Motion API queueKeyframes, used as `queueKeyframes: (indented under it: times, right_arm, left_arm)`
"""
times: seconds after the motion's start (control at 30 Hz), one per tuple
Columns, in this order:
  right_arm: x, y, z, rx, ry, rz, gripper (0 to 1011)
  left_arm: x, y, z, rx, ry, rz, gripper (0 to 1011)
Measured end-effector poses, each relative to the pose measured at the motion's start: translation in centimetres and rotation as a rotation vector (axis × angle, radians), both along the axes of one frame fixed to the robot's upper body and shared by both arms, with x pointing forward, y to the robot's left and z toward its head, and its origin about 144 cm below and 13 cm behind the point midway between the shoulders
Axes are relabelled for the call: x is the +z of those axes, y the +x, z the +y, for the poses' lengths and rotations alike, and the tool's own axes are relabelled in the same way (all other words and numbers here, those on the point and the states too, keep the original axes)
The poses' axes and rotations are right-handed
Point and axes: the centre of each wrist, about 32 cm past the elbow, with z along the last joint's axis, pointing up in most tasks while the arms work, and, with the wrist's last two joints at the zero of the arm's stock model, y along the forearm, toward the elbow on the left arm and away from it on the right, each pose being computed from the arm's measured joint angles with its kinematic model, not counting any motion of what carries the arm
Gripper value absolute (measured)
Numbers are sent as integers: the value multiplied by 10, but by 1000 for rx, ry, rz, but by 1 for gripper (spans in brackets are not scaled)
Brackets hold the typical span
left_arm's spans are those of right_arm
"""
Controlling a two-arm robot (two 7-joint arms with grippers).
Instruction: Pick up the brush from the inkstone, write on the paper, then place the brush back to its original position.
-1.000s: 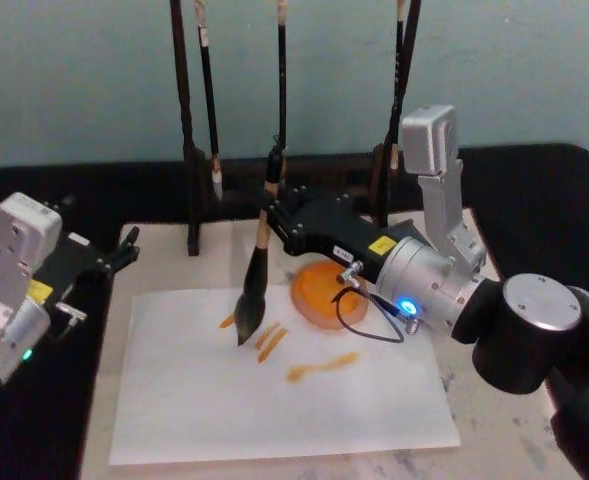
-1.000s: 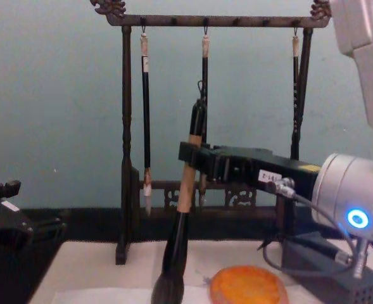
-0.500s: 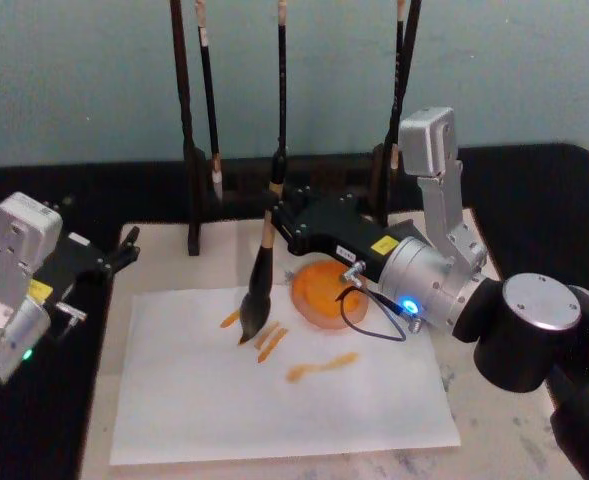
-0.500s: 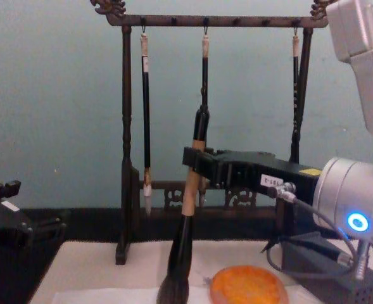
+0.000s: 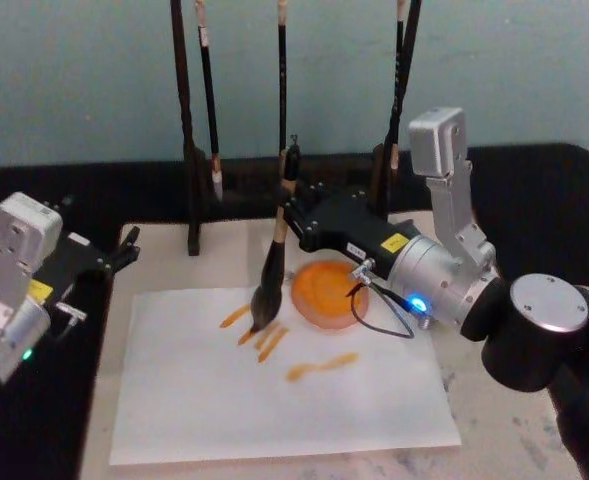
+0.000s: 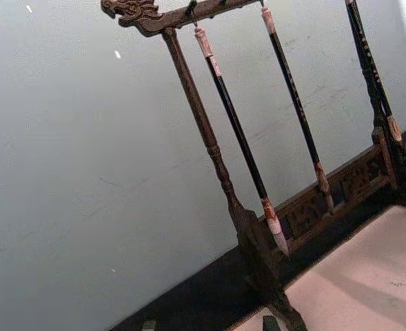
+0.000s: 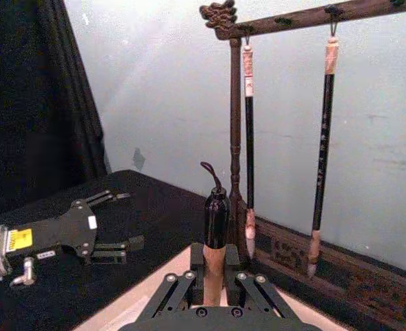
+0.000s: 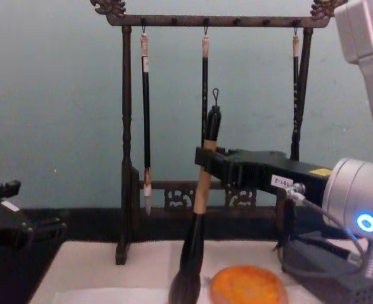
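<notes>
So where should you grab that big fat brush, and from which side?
Grab the tan wooden shaft of the brush, above the black ferrule, coming in from the side. It stands nearly upright over the paper, and the tuft is soft. The right gripper holds it just so.

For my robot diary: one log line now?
right gripper: shut on fat dark-tufted wooden brush | brush touching: thin white paper | left gripper: parked left

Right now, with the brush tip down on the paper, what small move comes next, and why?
Probably lift the brush slightly with the right gripper. Its tuft appears to rest on the paper among several orange strokes, with the inkstone to its right, so writing looks nearly done. The left gripper sits parked aside.
</notes>
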Motion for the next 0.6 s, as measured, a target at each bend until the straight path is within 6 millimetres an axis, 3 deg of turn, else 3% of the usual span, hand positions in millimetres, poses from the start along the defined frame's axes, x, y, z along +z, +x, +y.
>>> queueKeyframes:
  times: [0.6]
  right_arm:
    - [1,2,-8,-34,-13,-32,176]
  left_arm:
    - [0,0,0,0,0,0,1001]
